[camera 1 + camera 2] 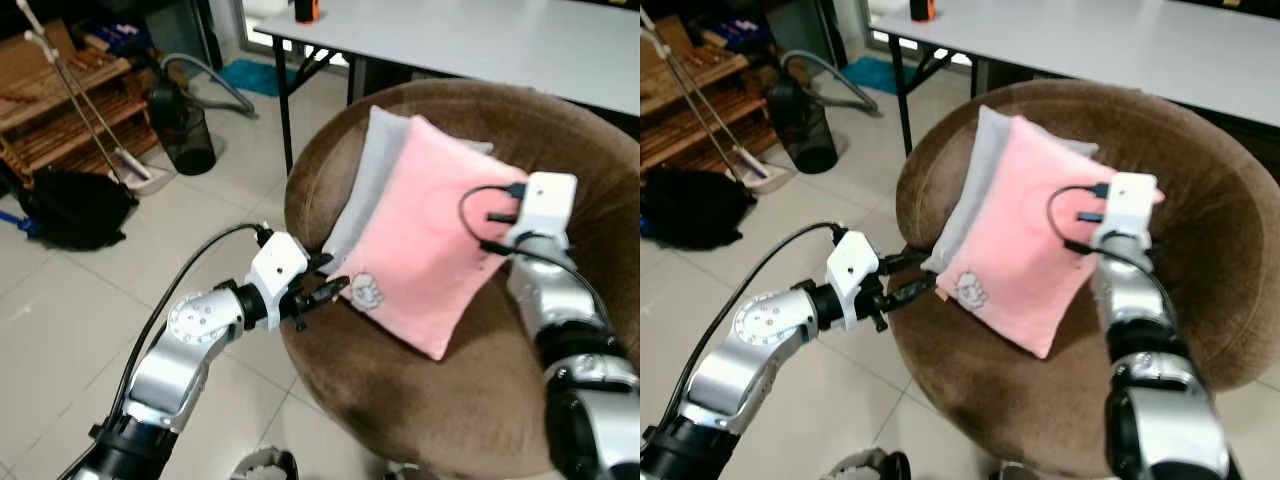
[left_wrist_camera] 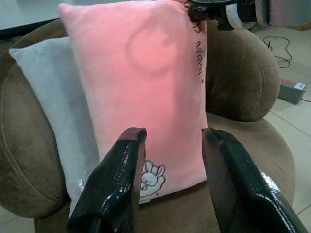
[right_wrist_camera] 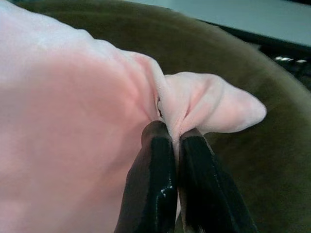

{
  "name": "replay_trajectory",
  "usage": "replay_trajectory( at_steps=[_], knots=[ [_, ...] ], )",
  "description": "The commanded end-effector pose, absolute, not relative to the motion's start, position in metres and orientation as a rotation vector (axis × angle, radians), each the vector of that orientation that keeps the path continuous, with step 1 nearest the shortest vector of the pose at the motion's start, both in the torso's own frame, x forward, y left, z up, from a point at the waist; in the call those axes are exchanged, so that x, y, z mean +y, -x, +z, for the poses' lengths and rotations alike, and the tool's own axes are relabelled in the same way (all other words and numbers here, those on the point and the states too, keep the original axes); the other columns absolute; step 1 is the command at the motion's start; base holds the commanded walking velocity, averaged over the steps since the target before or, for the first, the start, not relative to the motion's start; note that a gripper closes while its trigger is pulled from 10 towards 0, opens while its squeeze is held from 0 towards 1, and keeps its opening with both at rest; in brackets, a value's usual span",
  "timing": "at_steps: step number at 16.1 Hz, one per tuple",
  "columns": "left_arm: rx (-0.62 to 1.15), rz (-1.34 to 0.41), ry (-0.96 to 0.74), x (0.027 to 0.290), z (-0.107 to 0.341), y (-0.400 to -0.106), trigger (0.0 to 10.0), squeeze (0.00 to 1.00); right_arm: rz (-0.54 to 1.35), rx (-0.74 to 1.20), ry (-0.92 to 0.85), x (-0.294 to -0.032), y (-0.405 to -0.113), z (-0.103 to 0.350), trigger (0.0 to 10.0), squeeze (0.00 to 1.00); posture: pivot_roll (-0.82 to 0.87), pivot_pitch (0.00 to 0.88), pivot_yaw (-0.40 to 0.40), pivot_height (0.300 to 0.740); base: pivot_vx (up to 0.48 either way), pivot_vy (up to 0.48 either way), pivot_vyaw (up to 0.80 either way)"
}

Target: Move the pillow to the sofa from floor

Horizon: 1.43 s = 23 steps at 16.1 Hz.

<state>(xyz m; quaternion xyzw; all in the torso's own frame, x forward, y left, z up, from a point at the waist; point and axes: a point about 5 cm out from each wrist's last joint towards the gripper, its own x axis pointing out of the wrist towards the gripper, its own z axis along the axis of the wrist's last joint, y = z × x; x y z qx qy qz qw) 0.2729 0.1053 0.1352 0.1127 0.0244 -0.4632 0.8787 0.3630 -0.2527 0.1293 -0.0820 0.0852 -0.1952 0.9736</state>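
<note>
Pillow (image 1: 425, 235), pink and plush with a small bunny patch near its lower corner, lies propped on the brown round sofa (image 1: 520, 400), leaning back against the sofa's curved backrest; its lower corner points toward the front edge of the seat, and its upper corner reaches toward the right side of the backrest; a grey pillow (image 1: 365, 185) stands tucked behind it, along the sofa's left edge, showing past the pink one's left side. The right gripper (image 3: 176, 145) has its two black fingers pressed together on the pink pillow's upper right corner, the fabric bunched up and pinched between them; the silver right arm comes up over the right part of the seat, with a black cable looped at the white wrist. The left gripper (image 2: 170, 141) sits at the sofa's left front edge, just beside the pillow's lower left corner near the bunny patch; its fingers (image 2: 124, 170) stand apart with nothing between them, aimed at the pink face. Behind the sofa stands a white table (image 1: 480, 35) on black legs; off to the left on the tiled floor (image 1: 90, 330) sit a black vacuum cleaner, a black bag (image 1: 75, 210) and a wooden rack (image 1: 65, 110) with mop handles leaning on it.
</note>
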Motion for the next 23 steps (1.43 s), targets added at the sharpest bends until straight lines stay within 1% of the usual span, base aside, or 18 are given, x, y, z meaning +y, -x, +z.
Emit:
replay_trajectory(
  at_steps=[1,2,4,7,9,10,11,12,13,15,16,17,19,21,23],
  knots=[
    [0.045,-0.957,-0.235,0.107,0.138,-0.271,10.0,0.0,-0.454,0.144,0.204,-0.266,-0.366,0.139,10.0,0.0,0.03,0.105,-0.001,0.74,0.0,0.0,0.0],
    [0.045,-0.956,-0.233,0.107,0.138,-0.27,10.0,0.0,-0.477,0.148,0.213,-0.271,-0.365,0.139,10.0,0.0,0.03,0.106,-0.003,0.74,0.0,0.0,0.0],
    [0.051,-0.954,-0.219,0.106,0.138,-0.267,10.0,0.0,-0.566,0.172,0.212,-0.299,-0.356,0.139,10.0,0.0,0.03,0.109,-0.008,0.74,0.0,0.0,0.0],
    [0.05,-0.962,-0.21,0.105,0.139,-0.265,10.0,0.0,-0.588,0.181,0.22,-0.306,-0.353,0.137,10.0,0.0,0.03,0.113,-0.009,0.74,0.0,0.0,0.0],
    [0.052,-0.963,-0.206,0.104,0.139,-0.264,10.0,0.0,-0.564,0.188,0.166,-0.302,-0.355,0.134,10.0,0.0,0.03,0.114,-0.01,0.74,0.0,0.0,0.0],
    [0.054,-0.961,-0.205,0.105,0.139,-0.264,10.0,0.0,-0.506,0.198,0.11,-0.294,-0.357,0.128,10.0,0.2,0.03,0.114,-0.01,0.74,0.0,0.0,0.0],
    [0.054,-0.958,-0.206,0.105,0.139,-0.264,10.0,0.0,-0.477,0.195,0.079,-0.288,-0.358,0.125,10.0,1.0,0.03,0.114,-0.01,0.74,0.0,0.0,0.0],
    [0.053,-0.953,-0.206,0.105,0.139,-0.265,10.0,0.0,-0.478,0.188,0.069,-0.287,-0.358,0.126,10.0,1.0,0.03,0.113,-0.016,0.74,0.0,0.0,0.0],
    [0.05,-0.947,-0.207,0.106,0.139,-0.266,10.0,0.0,-0.486,0.155,0.1,-0.288,-0.36,0.131,10.0,1.0,0.03,0.111,-0.015,0.74,0.0,0.0,0.0],
    [0.013,-0.875,-0.196,0.105,0.142,-0.274,10.0,0.0,-0.547,0.071,0.098,-0.3,-0.36,0.148,10.0,1.0,0.01,0.094,-0.016,0.74,0.0,0.0,0.0],
    [0.006,-0.832,-0.201,0.104,0.14,-0.277,10.0,0.0,-0.55,0.058,0.111,-0.304,-0.359,0.151,10.0,0.29,0.0,0.085,-0.017,0.74,0.0,0.0,0.0],
    [0.008,-0.807,-0.212,0.104,0.137,-0.278,10.0,0.0,-0.541,0.018,0.111,-0.305,-0.355,0.154,10.0,0.0,-0.01,0.076,-0.014,0.74,0.0,0.0,0.0],
    [0.058,-0.775,-0.211,0.105,0.129,-0.279,10.0,0.0,-0.491,-0.025,0.03,-0.295,-0.343,0.149,10.0,0.0,-0.03,0.056,-0.001,0.74,0.0,0.0,0.0],
    [0.109,-0.696,-0.248,0.113,0.116,-0.282,10.0,0.0,-0.43,-0.043,-0.006,-0.266,-0.291,0.135,10.0,0.0,-0.08,0.023,0.024,0.74,0.0,0.0,-0.8],
    [0.132,-0.661,-0.261,0.117,0.109,-0.284,10.0,0.0,-0.437,0.031,0.0,-0.246,-0.246,0.116,10.0,0.0,-0.09,0.012,0.03,0.74,0.0,0.0,-0.8]
  ],
)
